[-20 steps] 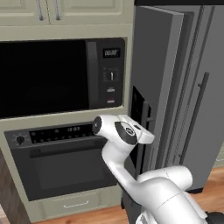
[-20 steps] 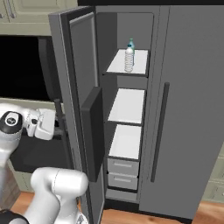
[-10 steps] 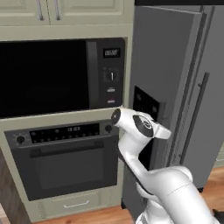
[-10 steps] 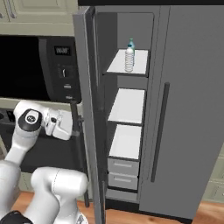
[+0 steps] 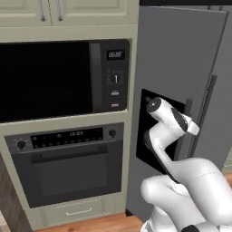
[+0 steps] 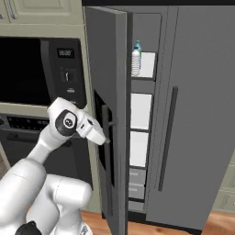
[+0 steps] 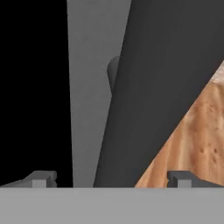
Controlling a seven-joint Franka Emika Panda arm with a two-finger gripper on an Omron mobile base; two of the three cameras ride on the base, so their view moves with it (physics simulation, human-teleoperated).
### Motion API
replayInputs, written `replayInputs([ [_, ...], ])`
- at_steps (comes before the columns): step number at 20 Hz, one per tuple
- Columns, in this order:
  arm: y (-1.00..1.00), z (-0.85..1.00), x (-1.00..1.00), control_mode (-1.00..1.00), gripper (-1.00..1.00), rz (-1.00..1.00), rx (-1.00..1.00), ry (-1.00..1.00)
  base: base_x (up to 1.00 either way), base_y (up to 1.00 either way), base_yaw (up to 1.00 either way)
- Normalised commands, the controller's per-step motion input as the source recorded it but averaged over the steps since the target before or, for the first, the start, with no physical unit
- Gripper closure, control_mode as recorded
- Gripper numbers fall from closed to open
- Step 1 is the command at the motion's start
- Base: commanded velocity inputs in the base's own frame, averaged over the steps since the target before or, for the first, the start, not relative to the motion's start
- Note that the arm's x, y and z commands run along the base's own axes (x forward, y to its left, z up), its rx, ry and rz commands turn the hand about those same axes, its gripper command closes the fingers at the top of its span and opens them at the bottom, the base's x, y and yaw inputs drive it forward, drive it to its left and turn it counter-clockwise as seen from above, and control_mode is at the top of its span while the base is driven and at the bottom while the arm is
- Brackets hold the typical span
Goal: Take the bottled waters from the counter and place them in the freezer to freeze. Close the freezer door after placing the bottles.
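Observation:
A clear ribbed bottled water (image 6: 136, 61) with a light teal cap stands upright on the top shelf of the freezer (image 6: 140, 112). The grey freezer door (image 6: 108, 55) with its black dispenser panel (image 5: 152, 136) stands partly shut, leaving a narrow gap. My gripper (image 6: 104, 139) is against the door's outer face at the dark bar handle (image 6: 106, 156). In the hand view the gripper (image 7: 111, 180) is open, its fingertips (image 7: 43, 178) wide apart, with the handle (image 7: 144, 87) ahead between them and nothing held. The counter is out of view.
A black microwave (image 5: 50, 77) and a built-in oven (image 5: 68, 158) sit in cream cabinetry left of the freezer. The wider grey fridge door (image 6: 202, 114) is shut, with its own bar handle (image 6: 167, 137). Wooden floor (image 7: 197, 144) lies below.
The freezer door has swung further toward shut, narrowing the gap over the shelves. My arm has moved right along with the door. The bottle has not moved.

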Motion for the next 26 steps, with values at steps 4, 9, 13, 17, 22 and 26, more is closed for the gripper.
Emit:
replayInputs([
  [4, -0.44, 0.0, 0.13, -1.0, -1.0, 0.24, 0.18, 0.02, 0.0, 0.0, 0.0],
  [9, -0.31, 0.0, 0.33, -1.0, -1.0, 0.18, 0.12, 0.02, 0.0, 0.0, 0.0],
  [13, -0.52, -0.04, 0.48, -1.0, -1.0, 0.27, 0.16, 0.0, 0.0, 0.0, 0.0],
  [17, -0.49, 0.0, 0.55, -1.0, -1.0, 0.26, 0.13, 0.02, 0.0, 0.0, 0.0],
  [22, -0.2, 0.0, 0.3, -1.0, -1.0, 0.2, 0.01, 0.0, 0.0, 0.0, 0.0],
  [26, -0.33, 0.0, 0.46, -1.0, -1.0, 0.23, 0.02, 0.0, 0.0, 0.0, 0.0],
])
